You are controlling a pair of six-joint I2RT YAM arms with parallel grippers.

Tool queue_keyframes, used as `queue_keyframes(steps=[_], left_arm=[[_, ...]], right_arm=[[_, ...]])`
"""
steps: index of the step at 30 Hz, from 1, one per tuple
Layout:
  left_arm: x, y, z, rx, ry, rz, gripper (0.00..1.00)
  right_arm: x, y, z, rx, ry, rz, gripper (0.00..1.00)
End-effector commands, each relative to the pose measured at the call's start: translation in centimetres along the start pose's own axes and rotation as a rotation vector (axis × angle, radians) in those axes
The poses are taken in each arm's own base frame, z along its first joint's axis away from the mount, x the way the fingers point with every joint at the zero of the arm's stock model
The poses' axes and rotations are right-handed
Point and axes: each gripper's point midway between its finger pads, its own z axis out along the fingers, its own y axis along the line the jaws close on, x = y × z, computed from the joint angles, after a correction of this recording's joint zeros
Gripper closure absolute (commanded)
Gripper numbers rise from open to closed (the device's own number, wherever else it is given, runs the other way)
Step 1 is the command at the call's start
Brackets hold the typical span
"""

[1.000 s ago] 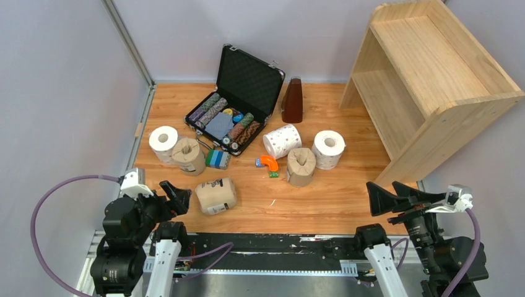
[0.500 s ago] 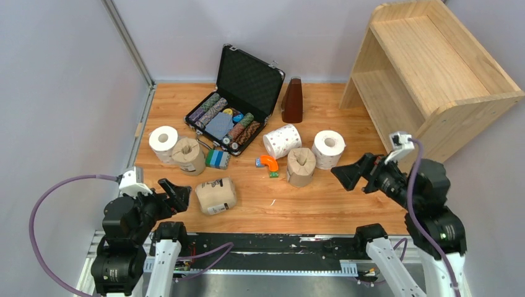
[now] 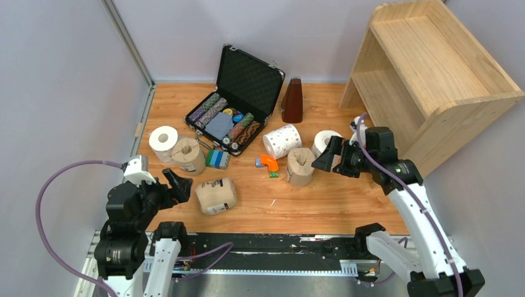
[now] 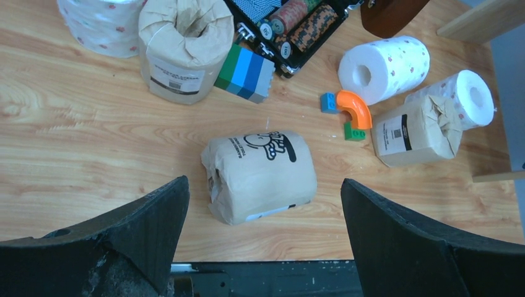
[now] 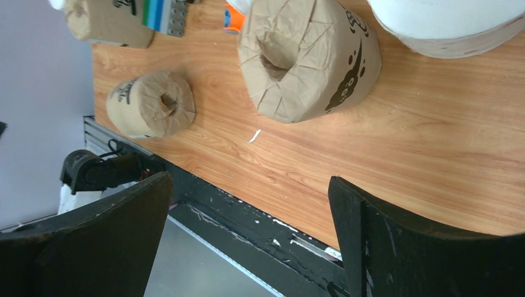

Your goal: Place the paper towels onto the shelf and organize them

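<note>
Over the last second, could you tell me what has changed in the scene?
The right gripper swung from the near right edge forward and left, now open by the upright tan roll, holding nothing. The left gripper, other rolls and shelf barely moved.

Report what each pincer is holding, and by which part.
Nothing is held: the left pincer and right pincer both stand open and empty.
</note>
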Motion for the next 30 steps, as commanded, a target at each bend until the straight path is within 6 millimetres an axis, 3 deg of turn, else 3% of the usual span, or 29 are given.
queue_keyframes(steps=[1,8,13,16,19,22,30], left_arm=[[-2.3,-0.4,2.1,0.026,-0.055,0.067,0.00],[-3.5,-1.2,4.7,0.072,-0.073,0.123,0.00],[-4.1,-2.7,5.2,0.138,-0.079,0.149,0.00],[-4.0,-3.0,5.1,0.153,-0.079,0.168,0.00],[-3.3,-3.5,5.0,0.190,-0.070,0.178,0.00],[-2.7,-3.7,4.8,0.215,-0.072,0.178,0.00],[-1.6,-4.0,4.9,0.247,-0.058,0.186,0.00]], right_arm=[[-1.3,-1.0,2.5,0.101,-0.021,-0.029,0.00],[-0.5,-1.3,6.5,0.248,0.073,-0.063,0.00],[-0.6,-1.0,8.0,0.362,0.104,-0.110,0.00],[-2.3,1.7,8.4,0.310,0.082,-0.097,0.00],[-2.0,4.1,9.0,0.168,0.082,-0.115,0.00],[-1.8,3.6,9.4,0.152,0.060,-0.146,0.00],[-1.2,1.7,10.0,0.327,0.125,-0.181,0.00]])
